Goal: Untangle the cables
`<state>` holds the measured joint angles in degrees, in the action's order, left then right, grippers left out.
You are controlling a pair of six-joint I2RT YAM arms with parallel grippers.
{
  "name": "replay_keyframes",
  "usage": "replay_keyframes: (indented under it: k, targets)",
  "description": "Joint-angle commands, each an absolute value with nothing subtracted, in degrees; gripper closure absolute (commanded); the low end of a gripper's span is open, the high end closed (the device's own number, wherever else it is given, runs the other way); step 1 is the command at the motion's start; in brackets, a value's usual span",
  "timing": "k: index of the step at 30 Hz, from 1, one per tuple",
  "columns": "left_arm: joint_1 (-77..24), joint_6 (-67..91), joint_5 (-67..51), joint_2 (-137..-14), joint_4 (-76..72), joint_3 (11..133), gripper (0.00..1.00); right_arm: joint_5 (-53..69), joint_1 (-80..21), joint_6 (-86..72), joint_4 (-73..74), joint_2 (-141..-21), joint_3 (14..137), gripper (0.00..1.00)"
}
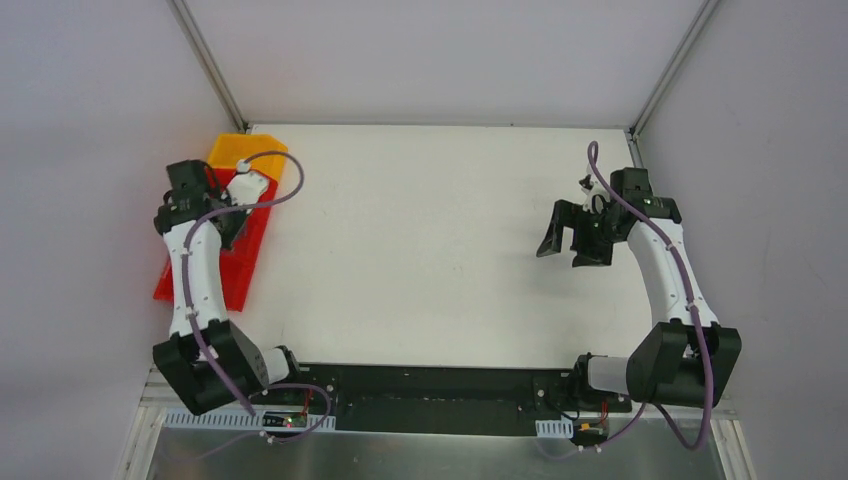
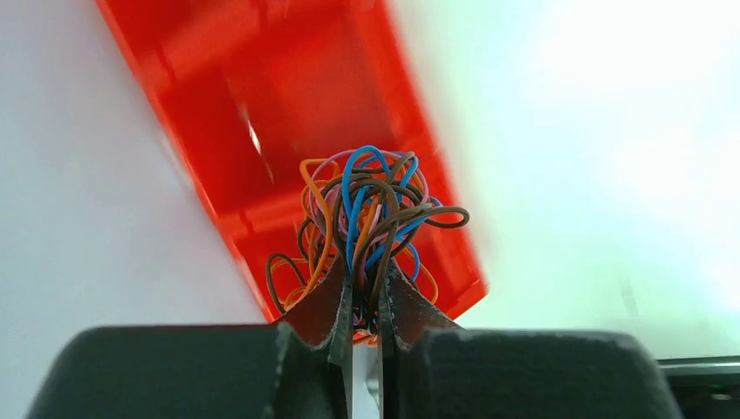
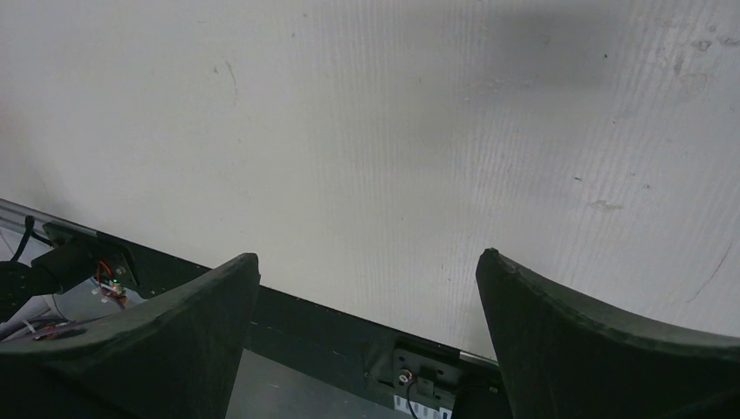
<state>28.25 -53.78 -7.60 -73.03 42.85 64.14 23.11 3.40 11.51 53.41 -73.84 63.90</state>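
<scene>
In the left wrist view, the cables (image 2: 375, 209) form a tangled ball of thin blue, brown, orange and pink wires. My left gripper (image 2: 366, 269) is shut on the bottom of the ball and holds it above the red bin (image 2: 288, 105). In the top view my left gripper (image 1: 232, 222) hangs over the red bin (image 1: 215, 270) at the table's left edge, and the cables are hidden there. My right gripper (image 1: 568, 240) is wide open and empty above the right side of the white table (image 1: 420, 250). It also shows open in the right wrist view (image 3: 366, 262).
An orange bin (image 1: 245, 150) lies just behind the red bin at the far left. The black base rail (image 1: 430, 385) runs along the near table edge and also shows in the right wrist view (image 3: 349, 323). Grey walls enclose the table on three sides.
</scene>
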Motion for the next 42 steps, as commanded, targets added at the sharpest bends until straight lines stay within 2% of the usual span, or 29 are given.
replay_keyframes:
  k: [1, 5, 8, 9, 10, 12, 13, 15, 21, 26, 31, 36, 42]
  targets:
    - [10.00, -41.26, -9.05, -69.95, 55.34, 73.98, 1.00, 27.27, 3.53, 14.13, 56.89, -75.41, 69.49, 0.01]
    - [-9.96, -26.71, -10.46, -77.13, 60.10, 84.80, 1.00, 27.99, 3.52, 15.52, 58.41, -76.45, 71.30, 0.01]
    - [-21.23, -17.32, -20.37, -82.01, 59.35, 90.24, 1.00, 29.12, 3.52, 16.17, 59.03, -77.12, 71.88, 0.01]
    - [-23.01, -14.34, -24.43, -82.85, 56.88, 90.15, 0.94, 29.49, 3.47, 16.28, 59.08, -77.28, 71.83, 0.01]
    - [-24.07, -10.89, -27.88, -83.60, 53.68, 89.12, 0.80, 29.72, 3.39, 16.41, 59.08, -77.57, 71.82, 0.01]
    - [-24.51, -5.85, -32.32, -86.27, 49.50, 87.59, 0.37, 30.17, 3.14, 16.72, 59.21, -78.45, 71.96, 0.01]
    - [-24.52, -4.57, -32.58, -88.22, 49.03, 87.42, 0.25, 30.39, 2.90, 16.93, 59.42, -78.99, 72.06, 0.01]
    - [-24.13, -4.60, -31.67, -90.76, 48.93, 86.07, 0.18, 30.70, 2.16, 17.45, 59.64, -80.09, 72.07, 0.01]
    - [-22.68, -1.08, -33.59, -89.07, 41.67, 73.92, 0.15, 30.06, -5.84, 15.82, 54.82, -82.04, 69.89, 0.06]
    - [-22.68, 7.43, -39.88, -90.58, 28.77, 64.83, 0.21, 33.88, -10.42, 11.09, 48.91, -88.58, 70.62, 0.17]
    - [-23.74, 19.25, -44.69, -98.40, 13.20, 63.42, 0.28, 37.47, -11.03, 6.07, 42.14, -96.58, 71.46, 0.24]
    - [-26.41, 25.11, -46.57, -107.87, 2.60, 65.28, 0.29, 43.79, -12.53, 0.27, 32.58, -101.84, 70.78, 0.25]
    - [-26.98, 28.75, -47.73, -114.07, -3.63, 65.32, 0.32, 43.45, -18.07, -6.22, 23.38, -105.83, 70.39, 0.21]
